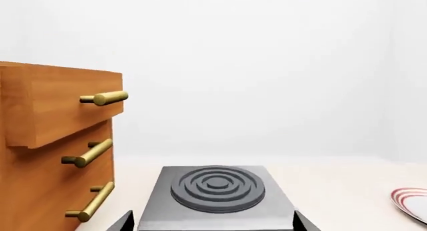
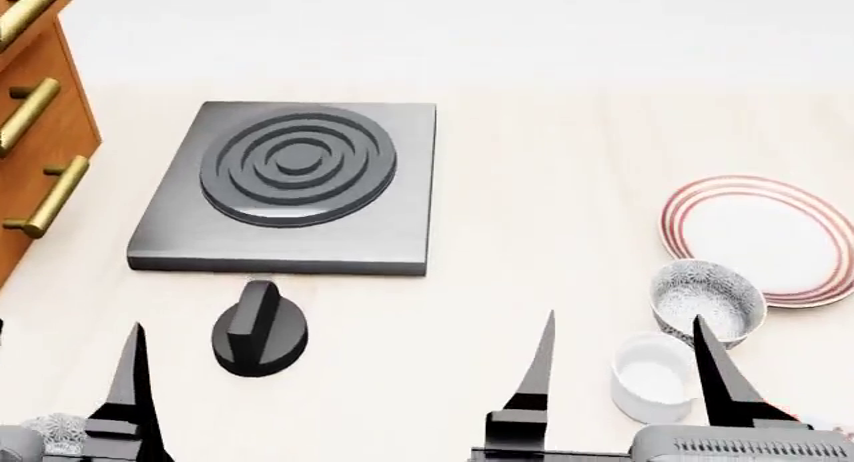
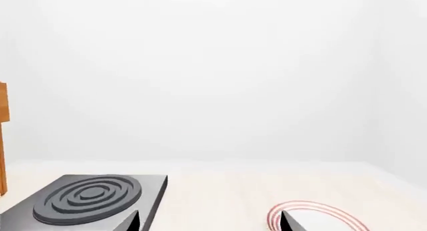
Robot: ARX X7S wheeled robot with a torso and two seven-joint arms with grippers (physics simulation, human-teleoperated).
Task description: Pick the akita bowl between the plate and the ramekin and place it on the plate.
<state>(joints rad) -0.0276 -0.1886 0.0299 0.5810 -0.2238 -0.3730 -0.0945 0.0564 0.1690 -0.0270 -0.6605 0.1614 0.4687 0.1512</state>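
Head view shows the akita bowl (image 2: 707, 299), a small round bowl with a fine grey-and-white speckle outside and a pale hollow, sitting on the counter (image 2: 534, 212) between the plate (image 2: 763, 237) and the ramekin (image 2: 654, 377); it overlaps the plate's near rim and stands just beside the ramekin. The plate is flat, white and ringed with thin red circles; the ramekin is a plain white straight-sided cup. Low at the frame's bottom, the right gripper (image 2: 623, 367) points forward with its two dark, tapered fingers spread wide and holding nothing, the ramekin showing between them and the outer fingertip reaching toward the bowl. The left gripper (image 2: 134, 382) shows only one slim black finger near the bottom left, so its opening cannot be told. Farther left on the pale wood-grain counter lie a black stove knob (image 2: 259, 328) and a dark grey square hotplate (image 2: 300, 182) with raised concentric rings. A brown wooden drawer unit (image 2: 34, 132) with brass bar handles stands at the far left edge.
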